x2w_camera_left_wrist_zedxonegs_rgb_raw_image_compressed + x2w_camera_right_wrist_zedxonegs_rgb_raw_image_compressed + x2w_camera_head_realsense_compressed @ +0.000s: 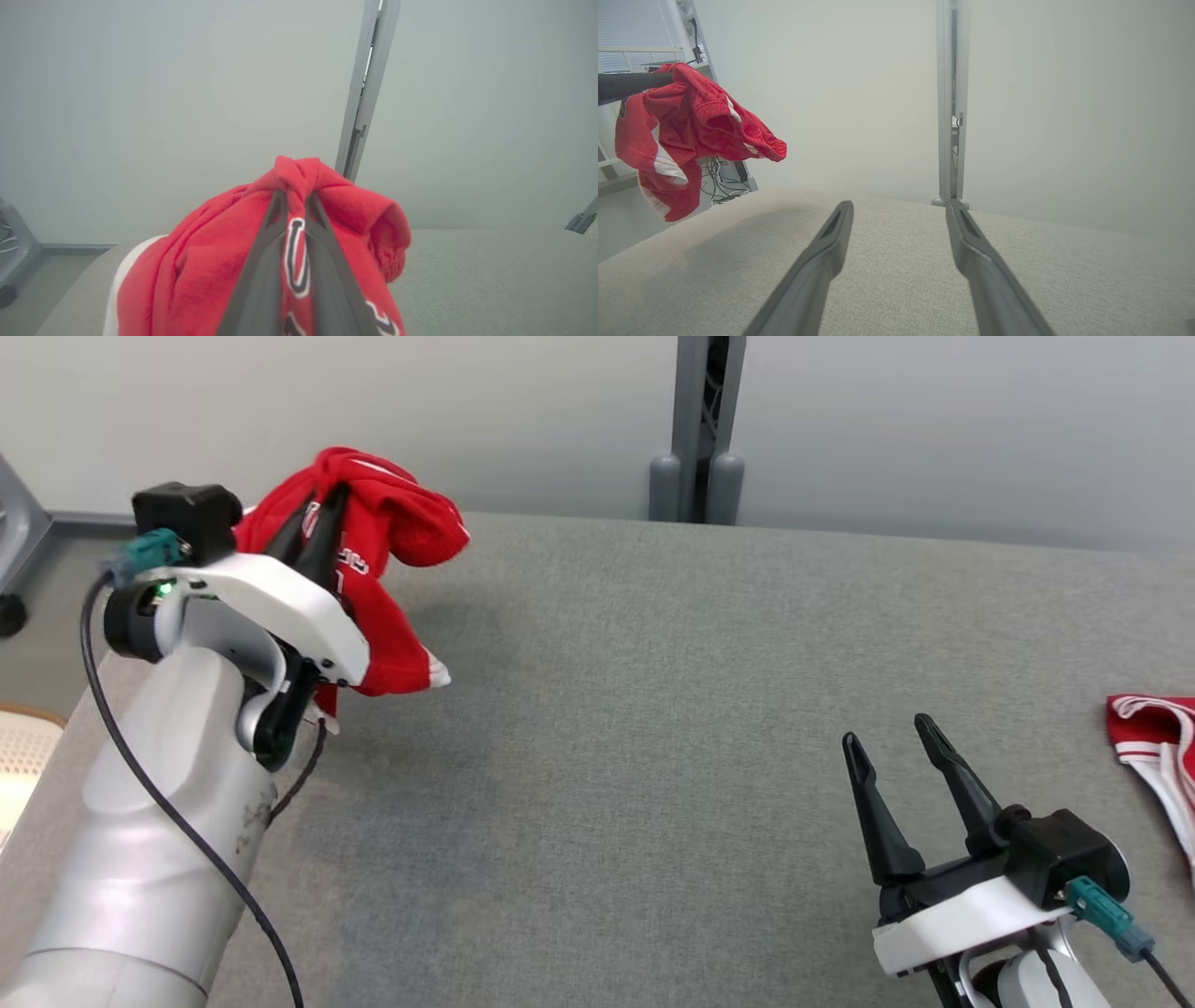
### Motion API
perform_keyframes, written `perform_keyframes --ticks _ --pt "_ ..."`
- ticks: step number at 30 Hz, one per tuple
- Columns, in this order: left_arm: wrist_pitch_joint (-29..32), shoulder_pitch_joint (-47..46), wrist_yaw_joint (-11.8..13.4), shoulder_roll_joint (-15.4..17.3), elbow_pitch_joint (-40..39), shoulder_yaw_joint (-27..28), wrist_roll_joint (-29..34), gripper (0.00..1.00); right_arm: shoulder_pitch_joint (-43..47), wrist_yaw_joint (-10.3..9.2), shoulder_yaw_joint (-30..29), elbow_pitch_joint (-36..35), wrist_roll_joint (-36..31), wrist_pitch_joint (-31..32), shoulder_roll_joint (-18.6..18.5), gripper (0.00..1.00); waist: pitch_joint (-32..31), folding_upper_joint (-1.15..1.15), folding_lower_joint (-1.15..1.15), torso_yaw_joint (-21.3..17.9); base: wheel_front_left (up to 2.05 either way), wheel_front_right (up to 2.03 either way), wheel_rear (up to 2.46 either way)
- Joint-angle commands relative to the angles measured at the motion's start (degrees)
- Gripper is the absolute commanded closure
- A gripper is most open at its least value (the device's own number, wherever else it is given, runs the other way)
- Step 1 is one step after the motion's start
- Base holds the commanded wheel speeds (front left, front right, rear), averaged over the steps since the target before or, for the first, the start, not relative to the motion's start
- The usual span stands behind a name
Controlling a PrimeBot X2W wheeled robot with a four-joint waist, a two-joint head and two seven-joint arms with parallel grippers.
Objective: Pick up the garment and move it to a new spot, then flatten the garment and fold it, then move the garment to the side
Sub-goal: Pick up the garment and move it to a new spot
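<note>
So, carry step | red garment is pinched in the left fingers, held bunched above the far-left corner of the counter, hanging downward | right fingers spread, empty, parked well off to its right.

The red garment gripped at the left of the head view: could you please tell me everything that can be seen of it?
The red garment with white trim looks like soft, fleecy knit cloth, with dark, white-edged letters printed on it. It is crumpled into a bunch. A pinch of it is clamped at the top by the shut left gripper, and the rest droops around it. It hangs clear above the far left part of the grey fabric-covered table, touching nothing else.
</note>
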Motion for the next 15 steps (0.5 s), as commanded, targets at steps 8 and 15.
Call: perform_keyframes --ticks 8,15 --pt "-3.7 2.7 -0.1 0.3 -7.3 -7.9 -1.1 1.0 1.8 -0.02 -1.5 0.2 -1.1 -0.1 0.4 0.0 -3.5 0.0 0.0 -5.8 0.0 0.0 0.0" --pt "-5.9 3.9 0.2 -0.7 -8.7 -14.2 3.6 1.0 1.5 -0.02 -3.6 -0.9 -2.6 -0.1 0.8 0.0 -2.8 0.0 0.0 -11.8 0.0 0.0 0.0"
